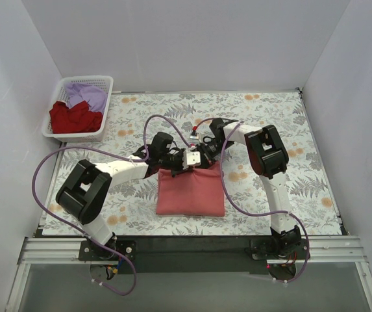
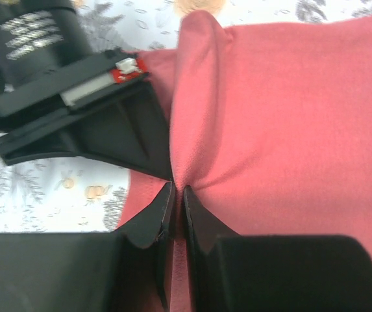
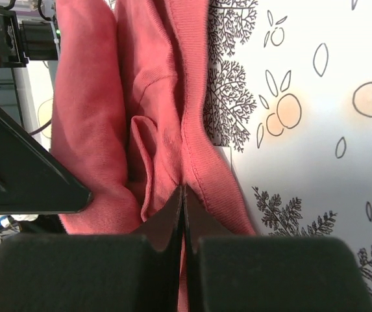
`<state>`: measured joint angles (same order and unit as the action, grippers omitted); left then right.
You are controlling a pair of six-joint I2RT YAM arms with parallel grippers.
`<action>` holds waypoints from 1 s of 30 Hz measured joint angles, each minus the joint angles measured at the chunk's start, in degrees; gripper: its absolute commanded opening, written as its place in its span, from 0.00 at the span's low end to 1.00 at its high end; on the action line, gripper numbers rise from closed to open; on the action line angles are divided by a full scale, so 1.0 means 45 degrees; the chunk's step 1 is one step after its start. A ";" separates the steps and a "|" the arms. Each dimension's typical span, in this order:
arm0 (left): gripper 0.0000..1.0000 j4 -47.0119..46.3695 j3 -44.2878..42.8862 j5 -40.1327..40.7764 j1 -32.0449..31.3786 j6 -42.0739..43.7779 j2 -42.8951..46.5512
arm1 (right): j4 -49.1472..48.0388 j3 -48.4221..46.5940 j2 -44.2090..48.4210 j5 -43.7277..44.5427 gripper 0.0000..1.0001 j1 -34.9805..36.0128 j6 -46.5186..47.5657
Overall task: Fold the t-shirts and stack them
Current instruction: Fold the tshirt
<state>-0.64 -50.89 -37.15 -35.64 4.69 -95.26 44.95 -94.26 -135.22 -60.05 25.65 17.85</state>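
The coral-red t-shirt is lying folded into a neat rectangle in the middle of the desk, on the grey-and-orange floral cloth that is covering it. Both arms are reaching to the 12 o'clock edge of this shirt. The left fingers are standing almost fully closed and are pinching a raised ridge of the coral fabric between their tips. The right fingers, just beside them toward 3 o'clock, are closed as well and are gripping a bunched fold with a hem of the same shirt. At 10 o'clock on the desk, the white lattice basket is holding the darker red t-shirt and, behind it toward 12 o'clock, the lavender t-shirt, both crumpled.
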 measured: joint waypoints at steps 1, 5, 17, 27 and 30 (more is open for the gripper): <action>0.00 -0.0063 -0.0063 0.0058 0.0049 0.0005 -0.0034 | 0.0000 0.0010 0.0000 -0.0019 0.04 -0.0005 0.0039; 0.00 -0.0403 -0.0369 0.0194 0.0311 0.0010 -0.0243 | 0.0005 0.0092 0.0000 -0.0102 0.04 -0.0010 0.0126; 0.02 -0.1103 -0.0607 0.0262 0.0486 0.0471 -0.0408 | 0.0019 0.0238 0.0000 -0.0238 0.06 -0.0029 0.0175; 0.37 0.0233 -0.1404 -0.0073 0.0816 -0.0267 -0.0772 | 0.1005 -0.0471 0.0656 0.2103 0.15 -0.0029 0.1010; 0.39 0.1277 -0.1962 -0.0903 0.1472 -0.0952 -0.0665 | 0.1370 -0.1292 0.0816 0.3531 0.21 -0.0102 0.1676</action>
<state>5.10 -59.72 -41.21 -29.02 0.40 -98.26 51.11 -100.07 -131.55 -44.16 25.19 25.39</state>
